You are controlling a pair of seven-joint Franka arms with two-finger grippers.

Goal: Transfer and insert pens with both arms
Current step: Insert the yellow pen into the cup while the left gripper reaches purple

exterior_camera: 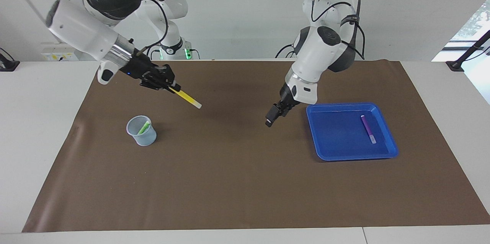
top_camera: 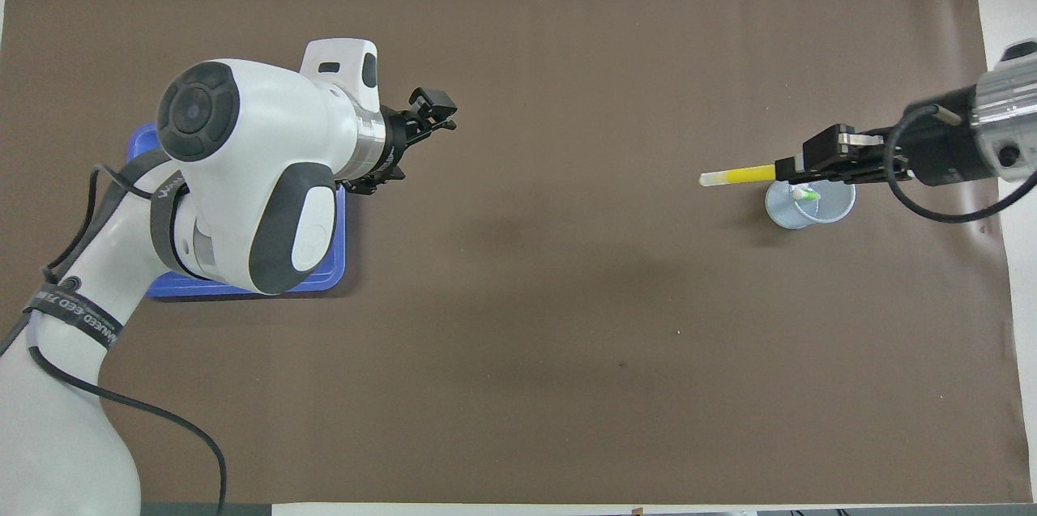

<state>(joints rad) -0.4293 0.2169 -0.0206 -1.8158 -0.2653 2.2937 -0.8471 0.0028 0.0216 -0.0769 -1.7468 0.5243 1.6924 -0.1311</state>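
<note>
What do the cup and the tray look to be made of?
The cup looks like thin translucent plastic: the green pen shows through its pale blue wall. The tray looks like moulded opaque blue plastic, slightly glossy, with rounded corners and a raised rim. Neither is certain by look alone.

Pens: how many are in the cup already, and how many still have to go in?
One done: the green pen stands in the cup. In hand: the right gripper holds the yellow pen above the mat. Left: the purple pen lies in the blue tray; the left gripper hangs empty.
</note>
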